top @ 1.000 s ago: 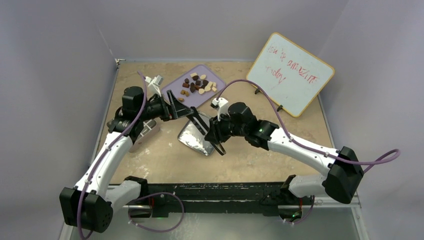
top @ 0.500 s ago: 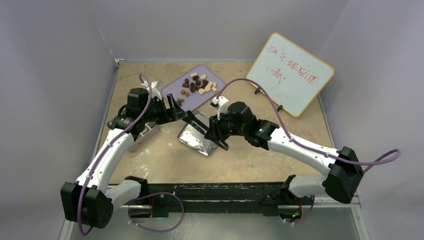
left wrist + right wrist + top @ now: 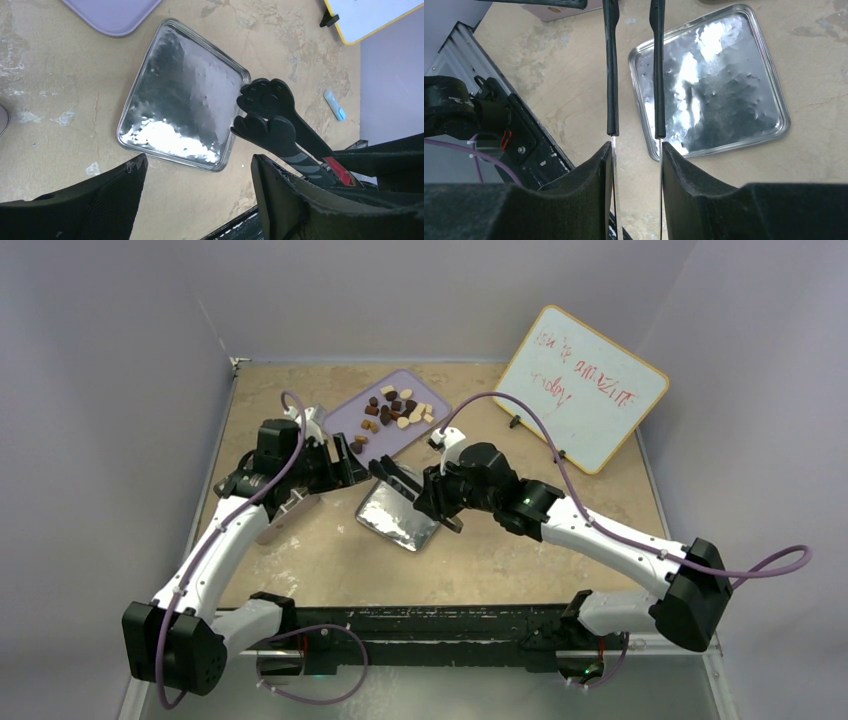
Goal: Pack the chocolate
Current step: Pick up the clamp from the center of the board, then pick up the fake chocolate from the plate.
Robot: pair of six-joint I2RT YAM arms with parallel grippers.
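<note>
In the right end effector [image 3: 635, 150] tongs [image 3: 272, 125] are clamped; the left end effector [image 3: 196, 162] is spread, empty. On the far lilac tray [image 3: 342, 418] lies the chocolate [image 3: 395, 408] — one lump (not several) should be pinched gently.

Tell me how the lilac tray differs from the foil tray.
The lilac tray is matte and pale purple; the foil tray is shiny silver. The lilac tray holds the chocolate; the foil tray is empty. The lilac tray lies toward the far side of the table, the foil tray nearer the middle. Both are shallow, round-cornered and lie flat on the table.
</note>
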